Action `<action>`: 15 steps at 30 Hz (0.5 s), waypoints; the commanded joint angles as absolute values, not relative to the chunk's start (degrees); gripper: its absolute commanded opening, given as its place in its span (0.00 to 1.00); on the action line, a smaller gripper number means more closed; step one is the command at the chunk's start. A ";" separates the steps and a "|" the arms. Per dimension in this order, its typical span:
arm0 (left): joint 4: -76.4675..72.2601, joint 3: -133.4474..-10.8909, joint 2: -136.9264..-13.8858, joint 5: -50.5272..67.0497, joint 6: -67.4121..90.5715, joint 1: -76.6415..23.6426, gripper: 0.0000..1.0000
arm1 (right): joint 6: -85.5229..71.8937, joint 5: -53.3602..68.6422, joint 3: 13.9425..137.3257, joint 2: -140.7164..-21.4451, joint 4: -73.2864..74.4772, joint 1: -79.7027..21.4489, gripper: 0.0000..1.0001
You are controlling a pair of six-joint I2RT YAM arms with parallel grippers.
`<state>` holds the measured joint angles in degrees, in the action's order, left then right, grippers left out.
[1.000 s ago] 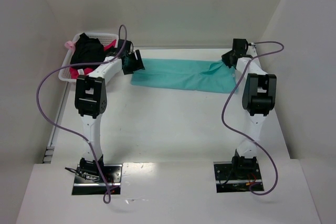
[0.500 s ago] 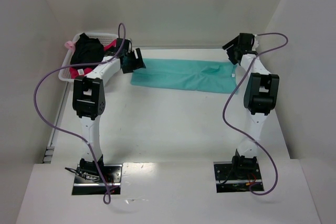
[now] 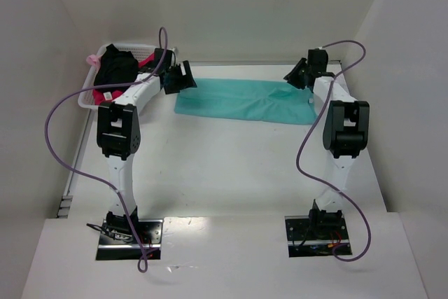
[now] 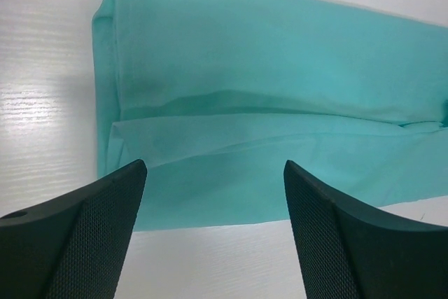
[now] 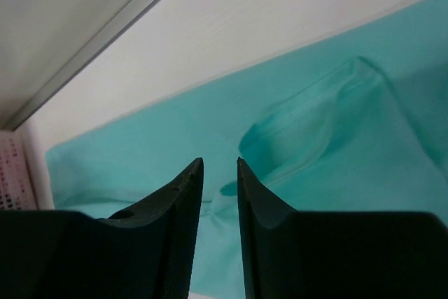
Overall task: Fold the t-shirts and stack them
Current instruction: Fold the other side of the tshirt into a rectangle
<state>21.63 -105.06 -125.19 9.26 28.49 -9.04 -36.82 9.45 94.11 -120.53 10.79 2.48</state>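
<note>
Teal t-shirt (image 3: 241,101) flat on the worktop (image 3: 224,166), folded into a long band, with a raised pucker near its right end. Left of it, black t-shirt (image 3: 115,68) and pink-red t-shirt (image 3: 145,62) heaped in the white basket (image 3: 85,97). Left end effector (image 3: 186,78) above its left end — spread wide, nothing held. Right end effector (image 3: 294,76) above its right end — nearly pressed together, slim gap, pinching nothing.

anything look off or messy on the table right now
The teal t-shirt lies folded in a long strip, but its right end is not flat: a pucker stands up there. In the basket at far left, the black shirt and pink shirt sit in a loose, unfolded heap.
</note>
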 commanded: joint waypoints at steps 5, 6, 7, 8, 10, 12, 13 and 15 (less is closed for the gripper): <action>20.21 -106.79 -127.27 10.11 25.76 -8.79 0.87 | -32.61 11.69 98.69 -124.01 11.59 -1.67 0.33; 20.21 -106.79 -126.74 10.11 25.23 -8.79 0.87 | -32.61 12.39 98.70 -124.54 11.60 -1.67 0.33; 20.21 -104.96 -126.22 10.11 25.22 -8.79 0.87 | -32.61 13.18 99.40 -125.32 11.60 -1.67 0.32; 19.52 -104.07 -125.17 10.89 25.22 -8.79 0.87 | -32.61 13.18 99.40 -125.33 11.60 -1.67 0.32; 19.51 -102.57 -125.16 12.65 24.52 -8.79 0.88 | -32.61 11.79 100.89 -126.12 10.81 -2.29 0.32; 19.51 -101.87 -125.16 13.18 23.82 -8.79 0.88 | -32.08 11.78 103.78 -127.87 11.51 -2.29 0.32; 19.51 -101.87 -125.16 13.71 23.82 -8.79 0.88 | -31.21 11.78 104.84 -128.66 12.82 -2.29 0.32; 19.51 -101.87 -125.68 13.71 23.82 -8.79 0.88 | -30.68 11.26 107.13 -130.69 13.54 -2.29 0.31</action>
<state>20.82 -101.97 -126.45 11.79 25.41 -9.04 -32.91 12.23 102.08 -128.97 12.67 -2.20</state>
